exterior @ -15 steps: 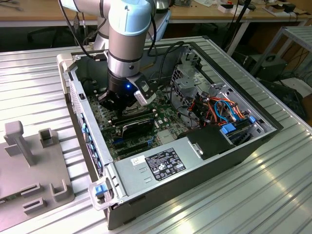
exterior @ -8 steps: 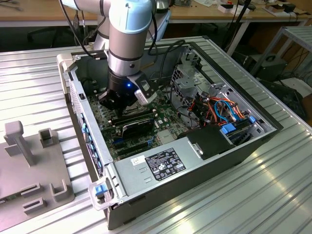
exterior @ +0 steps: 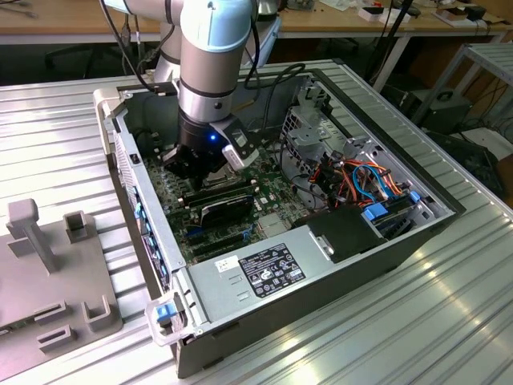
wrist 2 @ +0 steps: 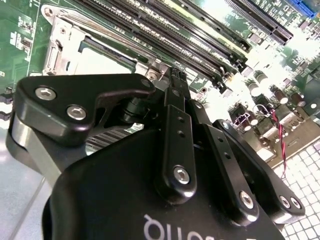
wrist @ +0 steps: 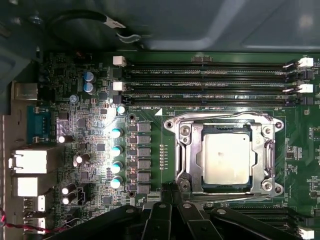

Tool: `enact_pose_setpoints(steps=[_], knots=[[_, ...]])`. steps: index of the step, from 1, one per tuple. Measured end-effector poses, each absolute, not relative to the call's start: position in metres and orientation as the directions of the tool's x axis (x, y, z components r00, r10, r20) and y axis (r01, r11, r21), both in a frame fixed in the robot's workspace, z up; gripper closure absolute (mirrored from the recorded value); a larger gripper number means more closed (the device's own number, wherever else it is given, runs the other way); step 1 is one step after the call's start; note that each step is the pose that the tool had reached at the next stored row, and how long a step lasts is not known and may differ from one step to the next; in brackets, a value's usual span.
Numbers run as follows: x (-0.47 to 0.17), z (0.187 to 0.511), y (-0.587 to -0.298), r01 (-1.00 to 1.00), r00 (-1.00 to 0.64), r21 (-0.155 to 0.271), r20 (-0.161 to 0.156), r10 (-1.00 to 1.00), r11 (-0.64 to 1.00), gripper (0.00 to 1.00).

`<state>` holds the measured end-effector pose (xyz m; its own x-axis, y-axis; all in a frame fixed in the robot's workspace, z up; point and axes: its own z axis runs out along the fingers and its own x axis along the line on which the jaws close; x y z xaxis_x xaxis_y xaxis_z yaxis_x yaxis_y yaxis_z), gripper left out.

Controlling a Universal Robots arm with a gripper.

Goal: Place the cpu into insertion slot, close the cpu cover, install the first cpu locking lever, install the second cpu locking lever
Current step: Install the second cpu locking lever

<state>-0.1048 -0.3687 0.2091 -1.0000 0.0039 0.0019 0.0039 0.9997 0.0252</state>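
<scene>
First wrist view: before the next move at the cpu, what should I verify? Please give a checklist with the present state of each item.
1. cpu lies flat in the slot: ok.
2. cover is down and frames the cpu: ok.
3. Both locking levers latched: cannot tell.
4. gripper is at the socket's edge, not over the cpu: ok.
5. cables lie toward the exterior view's right, apart from the arm: ok.
</scene>
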Motion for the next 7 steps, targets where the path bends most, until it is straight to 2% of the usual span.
enact_pose_setpoints(steps=[7], knots=[[-0.1043, 0.2092, -0.3687, 0.004, -1.000, 0.025, 0.002, 0.004, 1.000, 0.89]])
